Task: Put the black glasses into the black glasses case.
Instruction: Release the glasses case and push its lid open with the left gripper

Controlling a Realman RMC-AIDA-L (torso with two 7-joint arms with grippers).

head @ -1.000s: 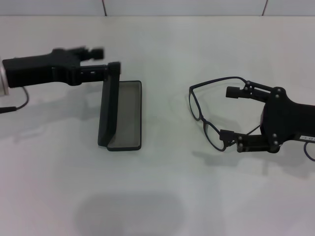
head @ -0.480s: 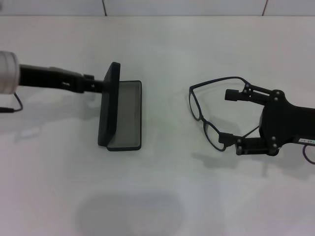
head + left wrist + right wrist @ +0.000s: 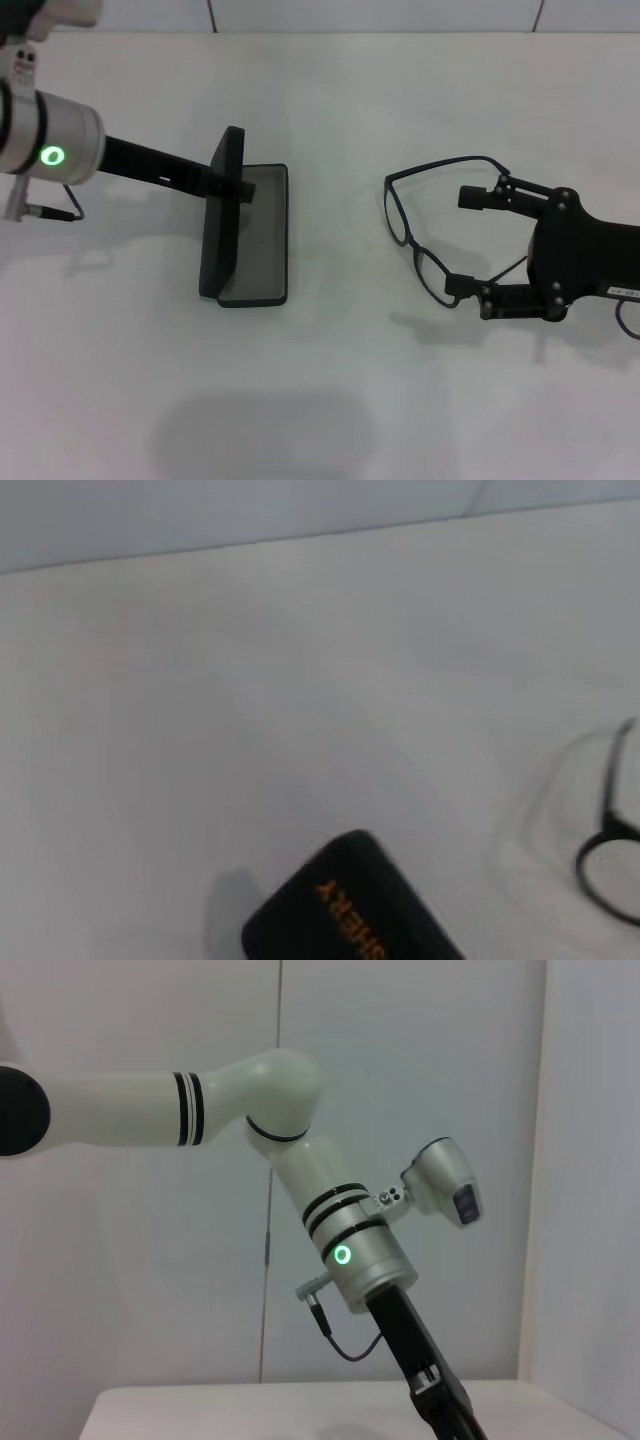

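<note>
The black glasses case (image 3: 262,235) lies open left of centre in the head view, with its grey-lined base flat and its lid (image 3: 222,215) standing upright. My left gripper (image 3: 238,186) reaches down from the left and is open at the lid's far end. The left wrist view shows the lid's outer corner with orange lettering (image 3: 350,910). The black glasses (image 3: 412,246) lie on the table at the right, lenses toward the case. My right gripper (image 3: 470,240) is open, with its fingers above the glasses. One lens also shows in the left wrist view (image 3: 610,870).
The white table (image 3: 330,400) runs to a pale wall at the back. The right wrist view shows my left arm (image 3: 300,1160) and its wrist with a green light (image 3: 343,1254) above the table.
My left arm has lowered its gripper and tipped its wrist downward, and the case lid has swung from leaning over the base to upright. The right gripper and the glasses have hardly moved.
</note>
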